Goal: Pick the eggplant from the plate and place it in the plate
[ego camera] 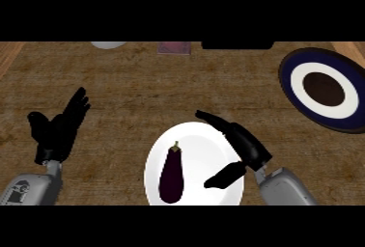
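a brown, wood-grained counter (pixel 143 87) fills the head view. the eggplant (pixel 171 174) is seen lying lengthwise on the white plate (pixel 214 140) at the counter's near edge, stem pointing away. a dark blue plate (pixel 292 79) with white ring and brown centre is noted near the far right corner, well apart. the right hand (pixel 242 144) is held over the white plate just beside the eggplant, fingers extended, thumb spread, nothing gripped. the left hand (pixel 58 128) is resting open near the left edge. the eggplant is judged light, fairly stiff, smooth-skinned and likely slippery; a hold across its thicker lower body is advised. no writing can be read.
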Controlling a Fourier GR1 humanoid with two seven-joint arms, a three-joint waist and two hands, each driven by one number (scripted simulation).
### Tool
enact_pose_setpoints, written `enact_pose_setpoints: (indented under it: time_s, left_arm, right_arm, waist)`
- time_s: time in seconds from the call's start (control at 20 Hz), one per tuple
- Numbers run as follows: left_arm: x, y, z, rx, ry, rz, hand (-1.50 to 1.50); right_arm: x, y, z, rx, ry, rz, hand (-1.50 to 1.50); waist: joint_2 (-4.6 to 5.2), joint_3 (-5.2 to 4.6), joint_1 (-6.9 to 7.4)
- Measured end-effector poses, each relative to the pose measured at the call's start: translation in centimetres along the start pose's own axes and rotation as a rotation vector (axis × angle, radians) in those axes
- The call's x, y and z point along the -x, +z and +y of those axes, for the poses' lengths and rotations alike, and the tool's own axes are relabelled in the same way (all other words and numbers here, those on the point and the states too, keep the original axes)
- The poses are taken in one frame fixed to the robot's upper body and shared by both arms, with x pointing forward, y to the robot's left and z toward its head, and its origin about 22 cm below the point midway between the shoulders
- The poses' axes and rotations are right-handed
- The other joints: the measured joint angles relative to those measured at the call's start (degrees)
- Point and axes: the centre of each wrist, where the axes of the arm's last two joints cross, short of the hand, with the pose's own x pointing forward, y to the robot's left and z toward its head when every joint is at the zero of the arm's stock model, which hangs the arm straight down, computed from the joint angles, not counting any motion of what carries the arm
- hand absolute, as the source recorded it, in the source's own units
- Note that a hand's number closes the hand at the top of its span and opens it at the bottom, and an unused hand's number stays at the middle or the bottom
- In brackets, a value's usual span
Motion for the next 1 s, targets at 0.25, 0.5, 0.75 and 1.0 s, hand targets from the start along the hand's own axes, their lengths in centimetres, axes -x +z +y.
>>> enact_pose_setpoints:
  time_s: [0.25, 0.5, 0.75, 1.0]
  left_arm:
    - [-0.2, -0.6, 0.6, -0.002, -0.002, -0.003, 0.0]
    - [0.4, -0.3, 0.4, -0.001, -0.001, 0.003, 0.0]
    - [0.4, -0.6, 1.0, -0.001, -0.006, -0.003, 0.0]
    - [0.5, -0.1, 0.3, 0.004, -0.001, -0.001, 0.0]
  right_arm:
    - [-1.8, -0.7, 0.2, -0.083, 0.066, 0.046, -1.5]
    - [-3.8, -1.6, -0.2, -0.189, 0.143, 0.129, -1.5]
    - [-4.8, -2.7, 1.2, -0.252, 0.262, 0.19, -1.5]
    - [-5.4, -3.9, 2.8, -0.316, 0.347, 0.255, -1.5]
  waist:
    - [-0.01, 0.0, -0.03]
    - [-0.04, 0.0, 0.06]
    - [-0.01, 0.0, 0.09]
    - [-0.01, 0.01, 0.18]
